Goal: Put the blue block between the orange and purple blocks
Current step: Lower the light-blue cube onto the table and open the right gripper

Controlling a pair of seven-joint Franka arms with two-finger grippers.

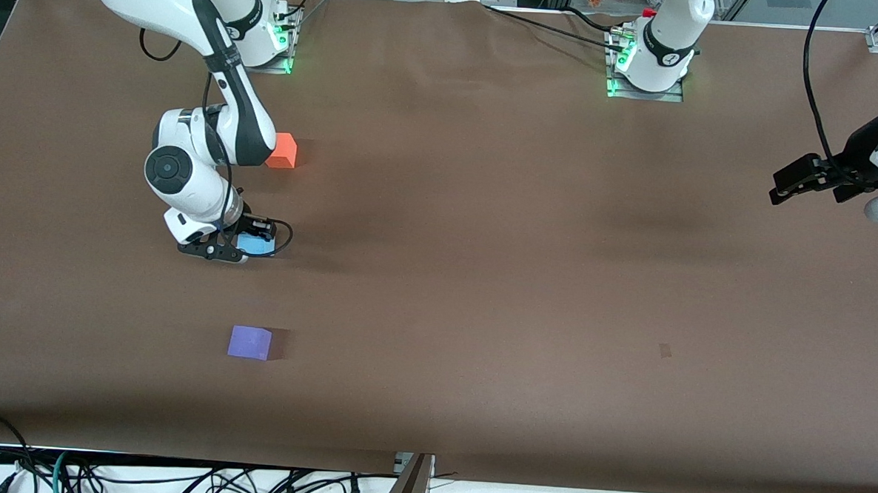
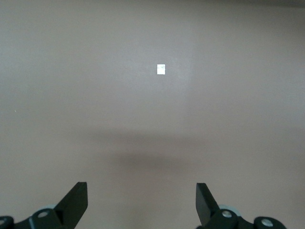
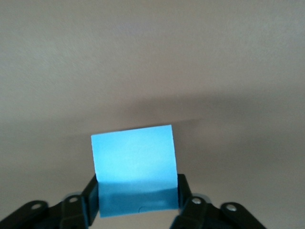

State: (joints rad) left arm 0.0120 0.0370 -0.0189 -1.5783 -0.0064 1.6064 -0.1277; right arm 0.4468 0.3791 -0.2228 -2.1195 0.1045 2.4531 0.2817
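The right pincer (image 1: pixel 250 244) is low over the brown cloth-covered worktop (image 1: pixel 484 241) toward the right arm's end, its two black fingers (image 3: pixel 90 193) pinching the small light sky-blue matte cube (image 3: pixel 134 164) by two facing sides — whether the cube rests on the cloth or hangs just above it cannot be told. That cube sits between the bright orange matte cube (image 1: pixel 283 151), which lies farther from the front camera, and the pale violet-purple matte cube (image 1: pixel 250 342), which lies nearer to it, and is apart from both. The left arm waits at its own end of the worktop, its left pincer (image 2: pixel 142 202) spread wide over bare cloth — a small white mark (image 2: pixel 161 69) shows there.
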